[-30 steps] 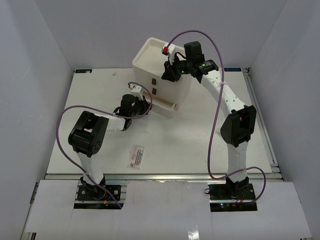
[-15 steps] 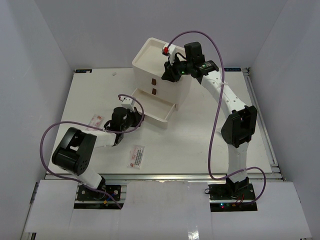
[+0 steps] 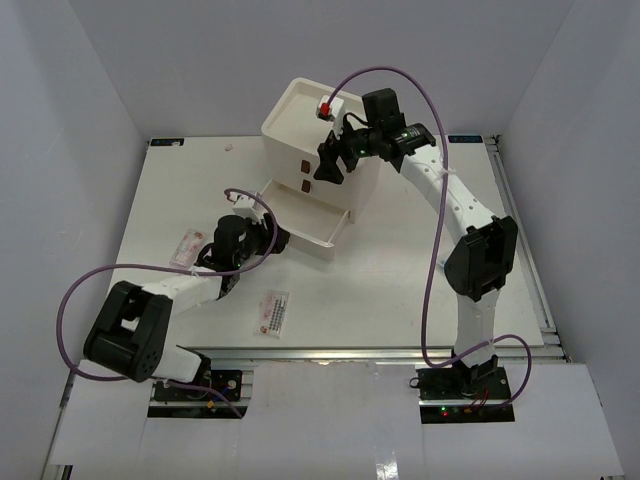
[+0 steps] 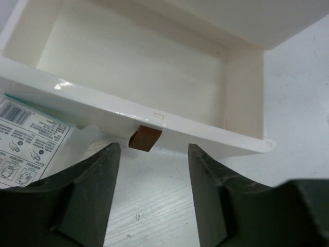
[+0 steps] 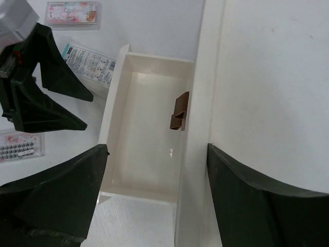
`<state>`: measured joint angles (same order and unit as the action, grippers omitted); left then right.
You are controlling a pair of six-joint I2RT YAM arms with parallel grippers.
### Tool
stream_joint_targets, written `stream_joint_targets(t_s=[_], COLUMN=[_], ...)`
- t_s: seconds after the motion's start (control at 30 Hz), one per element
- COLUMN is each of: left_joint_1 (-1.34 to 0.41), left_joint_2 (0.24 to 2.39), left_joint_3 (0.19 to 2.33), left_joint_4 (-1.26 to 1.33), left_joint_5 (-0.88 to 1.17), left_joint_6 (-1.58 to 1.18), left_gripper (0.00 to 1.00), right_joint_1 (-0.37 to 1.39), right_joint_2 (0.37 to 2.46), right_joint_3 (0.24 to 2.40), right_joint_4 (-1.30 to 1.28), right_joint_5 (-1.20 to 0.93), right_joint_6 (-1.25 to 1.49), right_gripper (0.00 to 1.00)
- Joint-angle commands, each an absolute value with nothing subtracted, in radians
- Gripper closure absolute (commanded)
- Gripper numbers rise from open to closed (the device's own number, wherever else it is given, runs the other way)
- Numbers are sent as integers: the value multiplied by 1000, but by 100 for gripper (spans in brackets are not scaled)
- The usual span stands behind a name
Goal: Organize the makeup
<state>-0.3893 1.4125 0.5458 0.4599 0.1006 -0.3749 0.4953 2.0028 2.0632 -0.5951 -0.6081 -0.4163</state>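
The makeup in view is flat clear plastic cases and a small box. A pink-red printed case (image 3: 272,312) lies near the table's front, and another pink one (image 3: 190,245) lies left of my left arm. A white box with black print lies by the pulled-out bottom drawer (image 3: 303,217), which is empty inside (image 4: 139,67). My left gripper (image 4: 151,195) is open just in front of the drawer's brown handle (image 4: 145,139), not touching it. My right gripper (image 5: 157,200) is open above the front edge of the cream box (image 3: 310,125), holding nothing. Sponges, tube and bottle are not in view.
The cream box's two upper drawers are shut, each with a brown handle (image 5: 179,112). The open drawer juts toward the table's middle. In the right wrist view my left gripper (image 5: 36,87) sits left of the drawer among two flat cases and a small box.
The left gripper pulled the bottom drawer out, then let go of its handle and opened. The right gripper opened and shifted slightly left over the box.
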Motion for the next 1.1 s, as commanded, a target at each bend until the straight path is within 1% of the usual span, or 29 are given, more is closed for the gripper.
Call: stream_joint_targets(t_s=[0.0, 0.17, 0.23, 0.3, 0.4, 0.43, 0.5, 0.57, 0.73, 0.83, 0.93, 1.07], left_joint_1=[-390, -390, -390, -390, -388, -388, -389, -392, -394, -419, -503, -608], left_joint_2=[1272, 1137, 1088, 1039, 961, 942, 902, 863, 801, 806, 872, 1017], left_joint_3=[607, 644, 656, 666, 662, 654, 625, 595, 550, 532, 546, 600], left_joint_4=[391, 297, 255, 205, 96, 67, -7, -117, -250, -351, -408, -527], left_joint_5=[79, 65, 63, 59, 91, 99, 120, 127, 217, 176, 120, -61], left_joint_6=[-391, -395, -400, -411, -431, -436, -475, -572, -699, -690, -698, -736], left_gripper=[27, 17, 13, 6, 2, 2, 2, 2, 2, 2, 2, 2], right_joint_1=[491, 452, 420, 387, 331, 320, 287, 258, 236, 207, 166, 126], right_joint_2=[1922, 1807, 1729, 1679, 1552, 1496, 1427, 1359, 1203, 1156, 1127, 1104], right_joint_3=[2060, 2007, 1941, 1850, 1690, 1596, 1475, 1354, 1060, 970, 910, 870], right_joint_4=[-683, -681, -681, -680, -680, -680, -679, -677, -614, -575, -552, -550], right_joint_5=[-578, -536, -544, -556, -576, -594, -628, -672, -758, -827, -885, -926], right_joint_6=[-435, -462, -472, -489, -533, -544, -569, -601, -616, -618, -619, -619], right_gripper=[14, 10, 9, 9, 8, 7, 6, 6, 2, 2, 0, 3])
